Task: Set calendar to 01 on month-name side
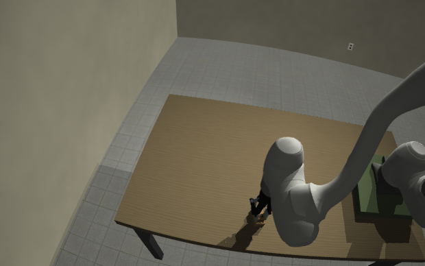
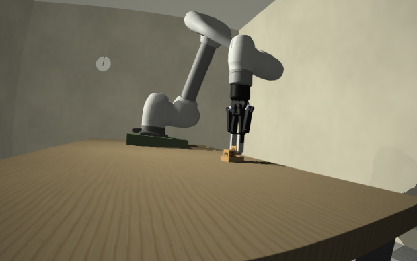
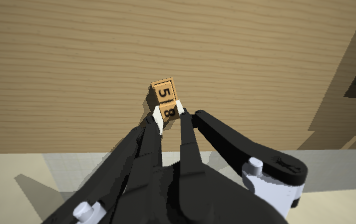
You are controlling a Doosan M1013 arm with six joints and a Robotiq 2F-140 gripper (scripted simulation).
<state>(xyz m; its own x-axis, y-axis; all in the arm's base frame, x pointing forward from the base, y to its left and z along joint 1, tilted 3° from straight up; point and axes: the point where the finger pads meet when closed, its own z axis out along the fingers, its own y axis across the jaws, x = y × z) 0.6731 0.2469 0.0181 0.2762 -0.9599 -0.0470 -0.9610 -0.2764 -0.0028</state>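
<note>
The wooden calendar tray (image 1: 259, 225) (image 2: 224, 159) stands on the table near its long edge. One wooden cube (image 2: 229, 153) (image 3: 164, 92) sits in it with a 5 on top; in the exterior view a side face seems to show a 2. My gripper (image 2: 237, 148) (image 3: 169, 109) points down and is shut on the other cube (image 2: 234, 147) (image 3: 170, 111), which has an 8 on top. That cube is raised a little above its neighbour, beside it in the wrist view. The month's name and most side faces are hidden or too small to read.
The arm's base stands on a green block (image 1: 368, 202) (image 2: 156, 140) at the other end of the wooden table (image 1: 205, 154) (image 2: 134, 202). The table's long edge runs close to the tray. The arm and its shadow cover part of the table in the top view.
</note>
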